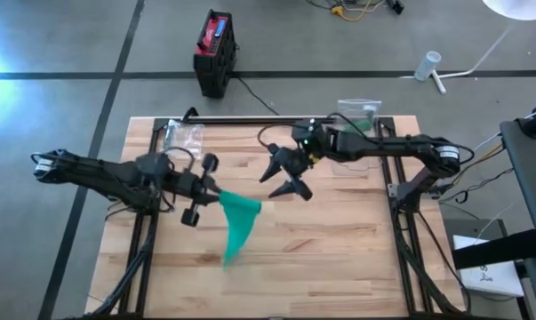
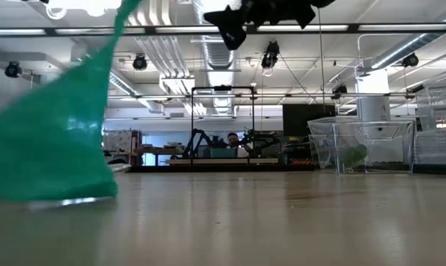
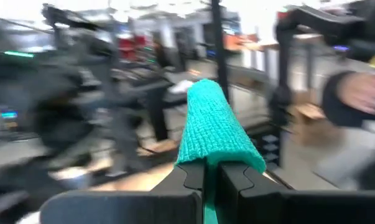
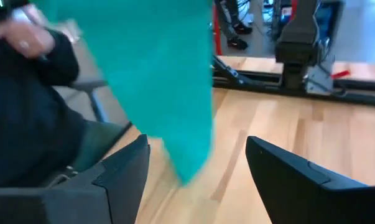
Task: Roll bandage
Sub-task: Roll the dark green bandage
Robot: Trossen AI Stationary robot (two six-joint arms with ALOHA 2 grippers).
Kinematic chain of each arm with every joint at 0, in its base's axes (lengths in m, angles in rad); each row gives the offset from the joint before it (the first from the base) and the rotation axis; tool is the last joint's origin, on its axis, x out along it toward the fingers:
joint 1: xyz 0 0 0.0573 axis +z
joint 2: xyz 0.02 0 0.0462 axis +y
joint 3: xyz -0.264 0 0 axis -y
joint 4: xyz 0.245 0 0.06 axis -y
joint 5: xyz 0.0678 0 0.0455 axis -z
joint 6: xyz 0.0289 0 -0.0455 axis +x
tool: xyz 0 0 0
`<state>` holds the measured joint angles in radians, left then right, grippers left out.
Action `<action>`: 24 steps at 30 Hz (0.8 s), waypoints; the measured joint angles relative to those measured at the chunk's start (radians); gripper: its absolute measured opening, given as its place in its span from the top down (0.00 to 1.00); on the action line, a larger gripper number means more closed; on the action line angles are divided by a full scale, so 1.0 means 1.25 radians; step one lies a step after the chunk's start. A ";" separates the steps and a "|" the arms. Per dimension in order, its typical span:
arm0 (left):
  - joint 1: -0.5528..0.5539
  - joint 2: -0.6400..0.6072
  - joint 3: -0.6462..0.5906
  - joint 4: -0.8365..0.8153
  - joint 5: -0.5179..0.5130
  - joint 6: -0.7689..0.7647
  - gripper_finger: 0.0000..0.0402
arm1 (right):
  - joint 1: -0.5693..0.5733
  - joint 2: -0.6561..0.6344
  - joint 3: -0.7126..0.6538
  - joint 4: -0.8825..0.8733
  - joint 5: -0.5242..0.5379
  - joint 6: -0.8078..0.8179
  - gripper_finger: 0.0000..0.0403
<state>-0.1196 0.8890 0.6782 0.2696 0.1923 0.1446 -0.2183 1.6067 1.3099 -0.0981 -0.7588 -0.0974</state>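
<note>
Green bandage (image 2: 56,140) is filling the left side of the low view, its lower end hanging free above the table (image 1: 339,267) while its upper end is rising to the left gripper (image 1: 207,194), whose fingers are pinched tight on it over the table's left-centre. From that pinch the cloth is hanging down and trailing toward the table's near edge as one loose, fanned strip, already wound into a roll at the held end. The right gripper (image 1: 284,176) is hovering just beyond the bandage toward the table's middle, its fingers (image 4: 122,171) spread wide and holding nothing, with the cloth dangling between them in its own wrist view. As I judge it, the step in hand is taking a second hold, and doing it well is going to mean closing on the strip near the held end, keeping the cloth taut and flat between the two grips so the next turn is forming straight (a fanned edge is likely to roll into a cone), and keeping the tail clear of the wood while turning. Counting: one bandage, two grippers, one clear bag (image 1: 184,135) at the far left corner, another clear bag (image 1: 360,109) at the far right, and a person's hand (image 4: 22,37) showing beyond the table.
</note>
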 joint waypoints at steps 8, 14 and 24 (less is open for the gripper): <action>0.000 -0.057 0.034 -0.020 -0.060 0.000 1.00 | 0.069 -0.066 0.024 -0.066 0.255 -0.091 0.37; 0.000 -0.068 0.034 -0.021 -0.209 -0.039 1.00 | 0.093 -0.080 0.024 -0.007 0.368 -0.012 0.37; 0.003 -0.064 0.067 -0.108 -0.288 -0.147 1.00 | 0.104 -0.047 0.016 0.006 0.403 -0.018 0.42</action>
<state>-0.1161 0.8088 0.7621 0.1345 -0.1677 -0.0397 -0.0888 1.5474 1.3300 -0.0903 -0.2544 -0.1202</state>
